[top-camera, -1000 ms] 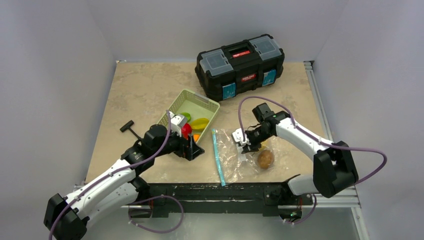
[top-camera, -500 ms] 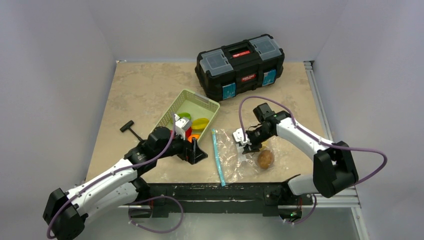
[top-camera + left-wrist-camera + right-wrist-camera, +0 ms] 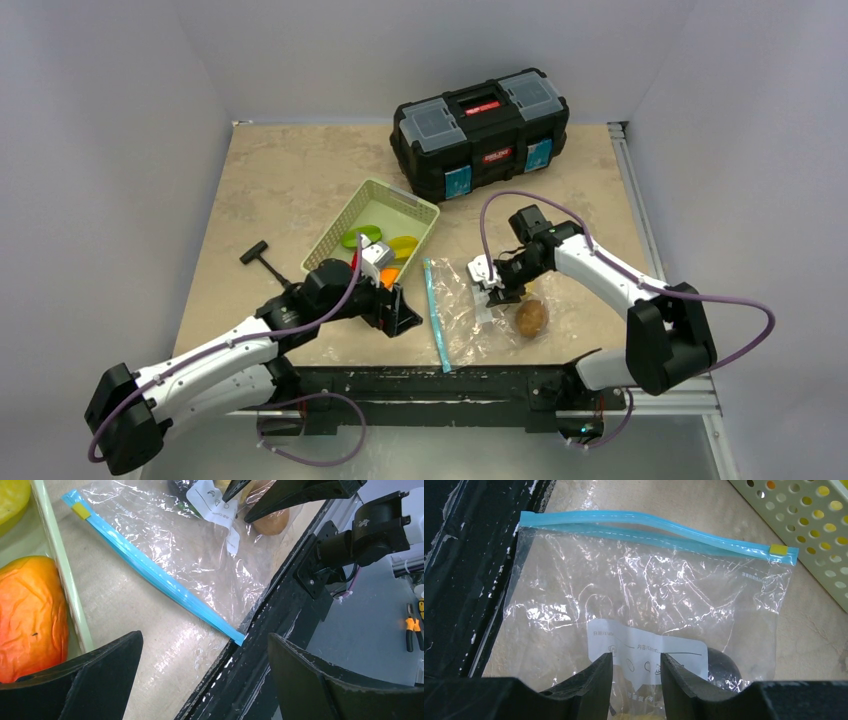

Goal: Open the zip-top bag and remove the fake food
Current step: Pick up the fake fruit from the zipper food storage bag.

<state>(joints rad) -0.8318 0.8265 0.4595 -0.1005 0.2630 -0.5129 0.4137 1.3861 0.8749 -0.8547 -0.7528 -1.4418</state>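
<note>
"Claws first: how do they stand?"

"My right claw point(image 3: 636, 656) points down on the bag point(image 3: 649, 595). Its fingers are a narrow gap apart over the white label point(image 3: 646, 647). Whether they pinch the film, I cannot tell. My left claw point(image 3: 202, 637) is spread wide with nothing in it, low over the table point(image 3: 280, 170) at 9 o'clock of the bag."

"And the bag itself?"

"It lies flat at the table's 6 o'clock side, by the black front rail point(image 3: 260, 645). Its blue zip point(image 3: 649, 527) runs from 12 to 6 along the 9 o'clock edge, with the yellow slider point(image 3: 778, 549) at the 12 o'clock end."

"What's inside?"

"Food point(image 3: 724, 669) shows through the film. There is a dark piece just beside the label and a brown piece point(image 3: 531, 317) at 4 o'clock of my right claw. An orange piece point(image 3: 30, 615) sits in the basket point(image 3: 340, 222), at 10 o'clock of the bag. A toolbox point(image 3: 480, 130) stands at the table's 12 o'clock."
</note>
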